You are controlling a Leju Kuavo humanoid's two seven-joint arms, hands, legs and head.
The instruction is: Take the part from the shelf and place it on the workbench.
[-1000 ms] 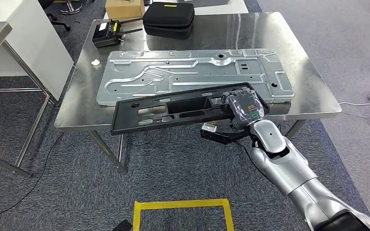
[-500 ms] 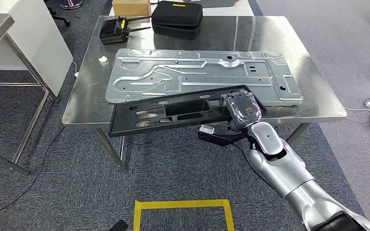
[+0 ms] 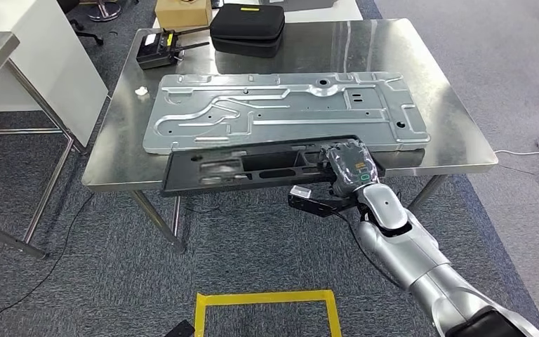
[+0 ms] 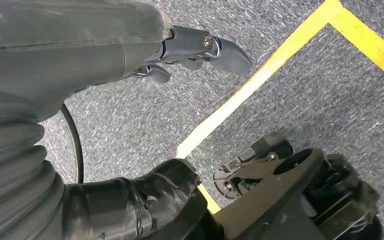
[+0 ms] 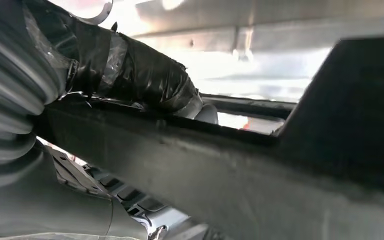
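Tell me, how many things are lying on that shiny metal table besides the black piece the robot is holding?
4: a large stamped metal panel across the middle, a black zip case and a black radio-like device at the far edge, and a small white scrap. More may lie beyond the frame.

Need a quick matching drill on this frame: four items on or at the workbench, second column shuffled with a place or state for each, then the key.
Column 1
1. black part
2. silver panel
3. black zip case
4. cardboard box

Column 2
A. lies flat across the middle of the workbench
B. just beyond the far edge, tan
C. gripped by the right hand at the near edge
D. on the far side, beside the black radio-like device

Pairs: 1-C, 2-A, 3-D, 4-B
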